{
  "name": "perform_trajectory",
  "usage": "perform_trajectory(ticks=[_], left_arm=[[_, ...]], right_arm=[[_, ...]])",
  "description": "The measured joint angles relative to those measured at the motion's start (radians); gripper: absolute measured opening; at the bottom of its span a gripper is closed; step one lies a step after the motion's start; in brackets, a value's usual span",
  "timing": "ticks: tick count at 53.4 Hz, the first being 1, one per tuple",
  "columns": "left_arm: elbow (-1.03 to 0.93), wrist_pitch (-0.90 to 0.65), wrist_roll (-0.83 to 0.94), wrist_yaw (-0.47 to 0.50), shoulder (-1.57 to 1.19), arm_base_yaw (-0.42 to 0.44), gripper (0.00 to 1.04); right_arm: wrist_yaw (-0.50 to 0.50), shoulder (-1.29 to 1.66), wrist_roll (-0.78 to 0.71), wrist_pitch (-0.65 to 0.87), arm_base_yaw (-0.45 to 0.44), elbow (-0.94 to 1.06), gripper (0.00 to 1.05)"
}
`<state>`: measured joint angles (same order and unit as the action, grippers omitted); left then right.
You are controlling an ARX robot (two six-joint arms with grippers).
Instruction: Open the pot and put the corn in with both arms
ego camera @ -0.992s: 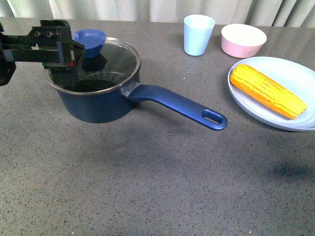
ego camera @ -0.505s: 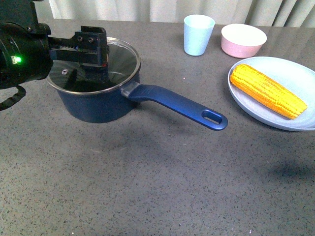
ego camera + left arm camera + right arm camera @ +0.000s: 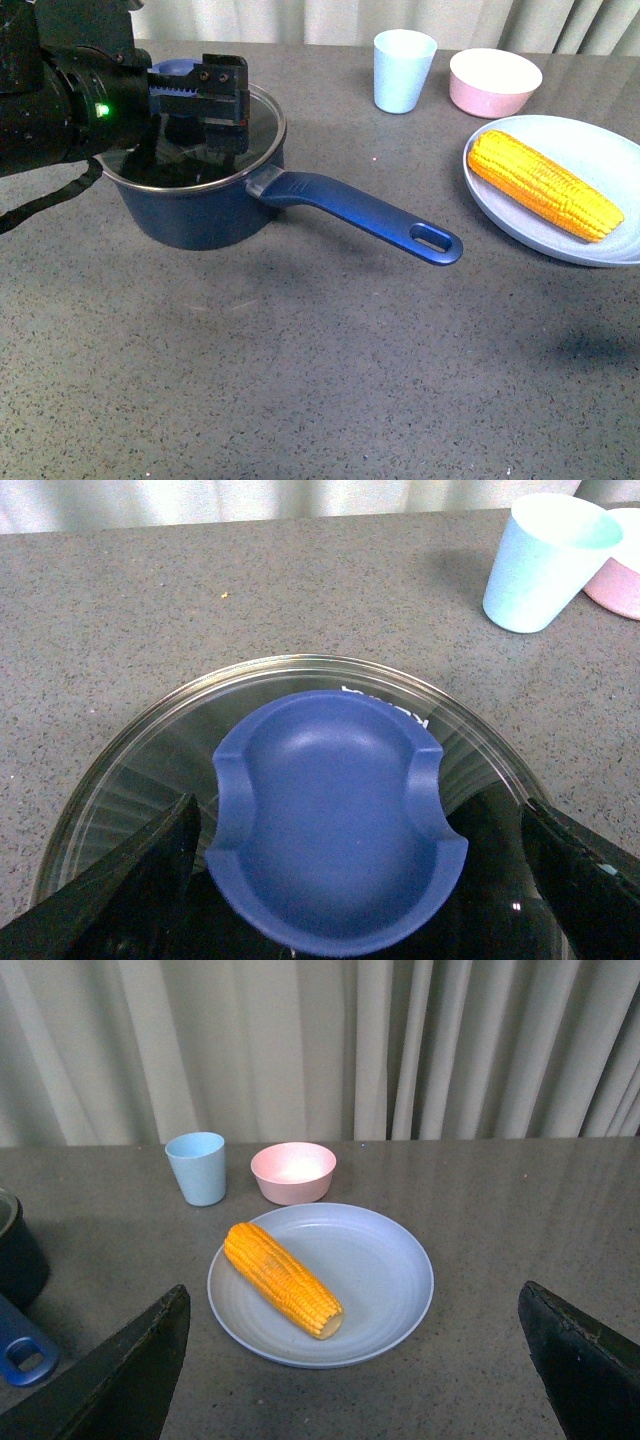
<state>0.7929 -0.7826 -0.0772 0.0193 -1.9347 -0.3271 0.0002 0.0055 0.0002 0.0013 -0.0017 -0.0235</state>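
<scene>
A dark grey, speckled desk (image 3: 300,380) filled nearly the whole front view, and pale pleated curtains (image 3: 300,1050) hung along its far edge. The pot (image 3: 190,215) stood toward the far left corner of the desk. Its long blue handle (image 3: 360,212) slanted out toward the desk's middle. A glass lid (image 3: 130,770) sat on the pot's rim.

Over by the right edge lay a pale blue plate (image 3: 600,150), and the corn (image 3: 543,186) rested on it at a slant. It was well apart from the pot.

Near the far edge, a pink bowl (image 3: 494,82) stood just beyond the plate. A light blue cup (image 3: 403,70) stood beside the bowl, on the pot's side.

The lid's blue knob (image 3: 335,820) was the smallest piece. The left end effector (image 3: 360,815) hung over the lid with its fingers (image 3: 120,890) spread wide, one on each side of the knob. Whether either finger touched the knob could not be told.

In the right wrist view, the right end effector (image 3: 352,1295) was likewise spread wide with nothing in it. It was raised above the desk and faced the plate and the curtains.
</scene>
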Motion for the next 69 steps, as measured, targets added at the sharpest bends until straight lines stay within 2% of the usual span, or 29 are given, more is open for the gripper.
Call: perform_trajectory(ticks=[28, 44, 69], left_arm=[[0.088, 0.057, 0.029, 0.050, -0.067, -0.011, 0.95], [0.099, 0.063, 0.029, 0.070, -0.073, -0.011, 0.55], [0.074, 0.133, 0.030, 0.058, 0.002, -0.013, 0.53]], right_arm=[[0.000, 0.000, 0.000, 0.000, 0.000, 0.000, 0.96], [0.000, 0.000, 0.000, 0.000, 0.000, 0.000, 0.96], [0.000, 0.000, 0.000, 0.000, 0.000, 0.000, 0.96]])
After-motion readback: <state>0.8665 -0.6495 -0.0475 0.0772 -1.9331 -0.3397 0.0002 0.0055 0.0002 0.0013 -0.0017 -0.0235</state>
